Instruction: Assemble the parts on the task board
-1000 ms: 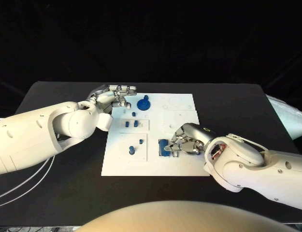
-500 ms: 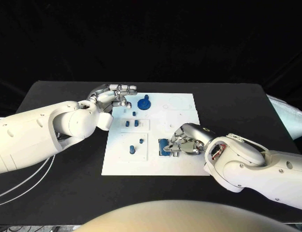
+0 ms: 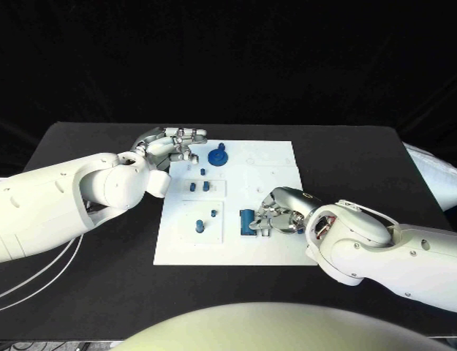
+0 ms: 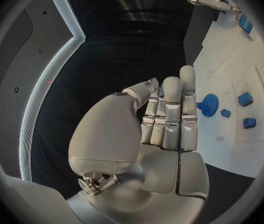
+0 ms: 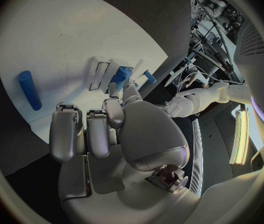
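Note:
The white task board (image 3: 276, 164) lies mid-table. My right hand (image 3: 276, 212) sits at the board's near right with its fingers curled, and its thumb and a finger are beside a blue block (image 3: 247, 221) that stands on the board. The right wrist view shows the fingertips (image 5: 114, 88) at that block (image 5: 120, 76), with a blue rod (image 5: 29, 89) lying apart. My left hand (image 3: 175, 145) hovers at the board's far left corner beside a blue gear (image 3: 218, 157). In its own view the left hand's fingers (image 4: 169, 109) are straight and hold nothing, with the gear (image 4: 208, 104) just beyond them.
Small blue pieces (image 3: 197, 186) lie in the board's left column, and two more (image 3: 199, 224) sit nearer me. A white bag (image 3: 444, 179) rests at the table's right edge. Pale cables (image 3: 28, 281) run along the table's left side.
My right hand has crept slightly toward the board's middle and the blue block beside it has stayed as it was. The left hand has stayed where it was.

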Action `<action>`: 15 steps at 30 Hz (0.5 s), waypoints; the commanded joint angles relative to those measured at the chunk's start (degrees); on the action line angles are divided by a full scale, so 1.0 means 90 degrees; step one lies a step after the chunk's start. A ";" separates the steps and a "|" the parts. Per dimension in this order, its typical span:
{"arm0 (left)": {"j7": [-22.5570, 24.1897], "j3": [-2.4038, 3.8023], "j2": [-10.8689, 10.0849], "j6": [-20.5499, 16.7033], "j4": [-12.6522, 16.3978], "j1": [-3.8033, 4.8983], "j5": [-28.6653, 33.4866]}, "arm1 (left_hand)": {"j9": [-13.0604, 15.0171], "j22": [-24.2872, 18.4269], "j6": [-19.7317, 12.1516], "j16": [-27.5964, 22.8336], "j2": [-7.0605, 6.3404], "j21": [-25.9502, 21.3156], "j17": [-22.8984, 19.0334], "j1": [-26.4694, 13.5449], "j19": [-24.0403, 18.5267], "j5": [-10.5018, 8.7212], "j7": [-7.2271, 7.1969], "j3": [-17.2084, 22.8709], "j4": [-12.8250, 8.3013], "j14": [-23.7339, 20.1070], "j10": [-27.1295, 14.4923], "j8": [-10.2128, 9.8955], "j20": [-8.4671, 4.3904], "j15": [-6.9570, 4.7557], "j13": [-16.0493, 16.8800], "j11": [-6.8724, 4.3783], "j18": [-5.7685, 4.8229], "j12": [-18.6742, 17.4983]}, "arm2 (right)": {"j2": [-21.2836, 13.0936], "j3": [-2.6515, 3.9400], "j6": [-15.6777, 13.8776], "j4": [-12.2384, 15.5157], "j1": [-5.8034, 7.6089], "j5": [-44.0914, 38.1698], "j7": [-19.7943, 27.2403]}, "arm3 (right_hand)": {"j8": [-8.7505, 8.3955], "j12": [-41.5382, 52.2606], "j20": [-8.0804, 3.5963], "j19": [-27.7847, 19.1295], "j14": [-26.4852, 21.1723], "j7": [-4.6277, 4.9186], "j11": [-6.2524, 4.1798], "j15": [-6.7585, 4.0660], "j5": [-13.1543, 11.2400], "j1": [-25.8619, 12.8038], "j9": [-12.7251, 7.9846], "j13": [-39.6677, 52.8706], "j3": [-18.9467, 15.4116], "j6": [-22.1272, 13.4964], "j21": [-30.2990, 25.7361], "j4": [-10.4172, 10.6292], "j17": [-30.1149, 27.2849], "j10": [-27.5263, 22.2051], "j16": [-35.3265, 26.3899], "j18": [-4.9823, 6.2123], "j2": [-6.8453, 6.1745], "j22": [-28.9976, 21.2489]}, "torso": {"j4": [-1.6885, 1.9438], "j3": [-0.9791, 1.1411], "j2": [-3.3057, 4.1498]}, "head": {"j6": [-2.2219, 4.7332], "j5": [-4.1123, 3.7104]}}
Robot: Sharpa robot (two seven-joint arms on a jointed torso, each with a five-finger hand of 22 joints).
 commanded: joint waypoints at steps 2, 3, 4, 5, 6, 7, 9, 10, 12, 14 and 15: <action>0.0027 0.0004 0.0012 0.0125 0.0006 0.0001 -0.0028 | -0.0010 -0.0006 -0.0037 -0.0018 0.0068 -0.0029 -0.0006 0.0009 -0.0052 0.0023 -0.0007 -0.0031 -0.0014 -0.0033 -0.0045 0.0036 0.0011 0.0000 -0.0011 0.0003 0.0071 0.0023 | 0.0033 0.0000 0.0316 -0.0025 -0.0004 -0.0137 -0.0126 | 0.0003 0.0026 -0.0041 0.0014 0.0413 -0.0033 -0.0052 -0.0036 -0.0033 0.0118 0.0012 0.0003 -0.0028 -0.0003 0.0034 -0.0099 0.0233 0.0033 0.0007 -0.0091 -0.0100 0.0000 | -0.0005 -0.0005 -0.0004 | -0.0008 0.0012; 0.0027 0.0004 0.0012 0.0125 0.0006 0.0001 -0.0028 | -0.0010 -0.0006 -0.0037 -0.0018 0.0068 -0.0029 -0.0006 0.0009 -0.0052 0.0023 -0.0007 -0.0031 -0.0014 -0.0033 -0.0045 0.0036 0.0011 0.0000 -0.0011 0.0003 0.0071 0.0023 | 0.0036 0.0000 0.0327 -0.0028 -0.0004 -0.0148 -0.0128 | 0.0002 0.0027 -0.0040 0.0014 0.0413 -0.0032 -0.0052 -0.0035 -0.0032 0.0117 0.0012 0.0005 -0.0030 -0.0003 0.0033 -0.0103 0.0234 0.0033 0.0007 -0.0091 -0.0110 -0.0001 | -0.0011 -0.0005 -0.0005 | -0.0005 0.0016; 0.0027 0.0004 0.0013 0.0126 0.0005 0.0001 -0.0028 | -0.0010 -0.0006 -0.0037 -0.0018 0.0068 -0.0029 -0.0006 0.0009 -0.0052 0.0023 -0.0007 -0.0031 -0.0014 -0.0033 -0.0045 0.0036 0.0011 0.0000 -0.0011 0.0003 0.0071 0.0023 | 0.0038 0.0000 0.0334 -0.0028 -0.0004 -0.0160 -0.0133 | 0.0002 0.0027 -0.0040 0.0014 0.0413 -0.0032 -0.0052 -0.0035 -0.0032 0.0117 0.0012 0.0005 -0.0030 -0.0003 0.0033 -0.0103 0.0234 0.0033 0.0007 -0.0091 -0.0110 -0.0001 | -0.0014 -0.0003 -0.0003 | -0.0003 0.0020; 0.0027 0.0004 0.0013 0.0127 0.0004 0.0001 -0.0028 | -0.0010 -0.0006 -0.0037 -0.0018 0.0068 -0.0029 -0.0006 0.0009 -0.0052 0.0023 -0.0007 -0.0031 -0.0014 -0.0033 -0.0045 0.0036 0.0011 0.0000 -0.0011 0.0003 0.0071 0.0023 | 0.0038 0.0000 0.0335 -0.0026 -0.0004 -0.0169 -0.0138 | 0.0002 0.0027 -0.0040 0.0014 0.0413 -0.0032 -0.0052 -0.0035 -0.0032 0.0117 0.0012 0.0005 -0.0030 -0.0003 0.0033 -0.0103 0.0234 0.0033 0.0007 -0.0091 -0.0110 -0.0001 | -0.0013 0.0000 -0.0002 | -0.0004 0.0021; 0.0026 0.0004 0.0013 0.0127 0.0004 0.0001 -0.0028 | -0.0010 -0.0006 -0.0037 -0.0018 0.0068 -0.0029 -0.0006 0.0009 -0.0052 0.0023 -0.0007 -0.0031 -0.0014 -0.0033 -0.0045 0.0036 0.0011 0.0000 -0.0011 0.0003 0.0071 0.0023 | 0.0036 0.0000 0.0330 -0.0022 -0.0004 -0.0179 -0.0143 | 0.0002 0.0027 -0.0040 0.0014 0.0413 -0.0032 -0.0052 -0.0035 -0.0032 0.0117 0.0012 0.0005 -0.0030 -0.0003 0.0033 -0.0103 0.0234 0.0033 0.0007 -0.0091 -0.0110 -0.0001 | -0.0011 0.0003 -0.0001 | -0.0009 0.0020; 0.0026 0.0004 0.0013 0.0128 0.0005 0.0001 -0.0028 | -0.0010 -0.0006 -0.0037 -0.0018 0.0068 -0.0029 -0.0006 0.0009 -0.0052 0.0023 -0.0007 -0.0031 -0.0014 -0.0033 -0.0045 0.0036 0.0011 0.0000 -0.0011 0.0003 0.0071 0.0023 | 0.0033 0.0000 0.0319 -0.0016 -0.0004 -0.0191 -0.0146 | 0.0002 0.0025 -0.0040 0.0014 0.0413 -0.0031 -0.0051 -0.0035 -0.0032 0.0116 0.0012 0.0004 -0.0031 -0.0002 0.0033 -0.0104 0.0234 0.0033 0.0007 -0.0091 -0.0114 -0.0001 | -0.0012 0.0003 -0.0001 | -0.0008 0.0019; 0.0026 0.0004 0.0012 0.0128 0.0006 0.0001 -0.0028 | -0.0010 -0.0006 -0.0037 -0.0018 0.0068 -0.0029 -0.0006 0.0009 -0.0052 0.0023 -0.0007 -0.0031 -0.0014 -0.0033 -0.0045 0.0036 0.0011 0.0000 -0.0011 0.0003 0.0071 0.0023 | 0.0014 0.0000 0.0256 0.0007 -0.0005 -0.0211 -0.0142 | 0.0001 0.0022 -0.0040 0.0014 0.0413 -0.0028 -0.0049 -0.0034 -0.0031 0.0108 0.0013 0.0002 -0.0034 0.0000 0.0033 -0.0105 0.0233 0.0032 0.0006 -0.0091 -0.0123 -0.0001 | -0.0010 0.0004 0.0002 | -0.0003 0.0015; 0.0026 0.0004 0.0011 0.0128 0.0006 0.0001 -0.0028 | -0.0010 -0.0006 -0.0037 -0.0018 0.0068 -0.0029 -0.0006 0.0009 -0.0052 0.0023 -0.0007 -0.0031 -0.0014 -0.0033 -0.0045 0.0036 0.0011 0.0000 -0.0011 0.0003 0.0071 0.0023 | 0.0000 0.0000 0.0212 0.0021 -0.0005 -0.0217 -0.0134 | 0.0000 0.0020 -0.0039 0.0014 0.0412 -0.0025 -0.0047 -0.0033 -0.0030 0.0096 0.0013 0.0002 -0.0037 0.0001 0.0032 -0.0101 0.0231 0.0032 0.0005 -0.0091 -0.0127 -0.0001 | -0.0010 0.0004 0.0002 | -0.0003 0.0015; 0.0026 0.0004 0.0008 0.0126 0.0005 0.0001 -0.0028 | -0.0010 -0.0006 -0.0037 -0.0018 0.0068 -0.0029 -0.0006 0.0009 -0.0052 0.0023 -0.0007 -0.0031 -0.0014 -0.0033 -0.0045 0.0036 0.0011 0.0000 -0.0011 0.0003 0.0071 0.0023 | -0.0057 0.0000 0.0058 0.0068 -0.0005 -0.0224 -0.0093 | -0.0004 0.0008 -0.0036 0.0013 0.0411 -0.0020 -0.0042 -0.0029 -0.0016 0.0060 0.0012 -0.0004 -0.0043 0.0002 0.0031 -0.0088 0.0227 0.0029 0.0002 -0.0091 -0.0135 -0.0002 | -0.0008 0.0003 0.0002 | 0.0000 0.0010; 0.0025 0.0004 0.0006 0.0125 0.0004 0.0001 -0.0028 | -0.0010 -0.0006 -0.0037 -0.0018 0.0068 -0.0029 -0.0006 0.0009 -0.0052 0.0023 -0.0007 -0.0031 -0.0014 -0.0033 -0.0045 0.0036 0.0011 0.0000 -0.0011 0.0003 0.0071 0.0023 | -0.0147 0.0000 -0.0118 0.0133 -0.0004 -0.0178 0.0017 | -0.0021 -0.0043 -0.0032 0.0005 0.0409 -0.0009 -0.0033 -0.0021 0.0050 -0.0003 0.0008 -0.0041 -0.0057 -0.0014 0.0019 -0.0063 0.0216 0.0006 -0.0006 -0.0087 -0.0154 -0.0024 | -0.0011 0.0002 -0.0001 | 0.0008 0.0003; 0.0024 0.0004 0.0004 0.0124 0.0004 0.0001 -0.0028 | -0.0011 -0.0006 -0.0039 -0.0017 0.0068 -0.0031 -0.0008 0.0014 -0.0053 0.0024 -0.0006 -0.0030 -0.0020 -0.0036 -0.0048 0.0038 0.0011 -0.0001 -0.0011 0.0003 0.0071 0.0026 | -0.0207 0.0000 -0.0224 0.0170 -0.0003 -0.0122 0.0106 | -0.0033 -0.0077 -0.0030 -0.0001 0.0407 -0.0002 -0.0028 -0.0017 0.0081 -0.0030 0.0004 -0.0066 -0.0061 -0.0028 0.0011 -0.0050 0.0208 -0.0009 -0.0012 -0.0084 -0.0159 -0.0038 | -0.0015 0.0001 -0.0004 | 0.0010 -0.0001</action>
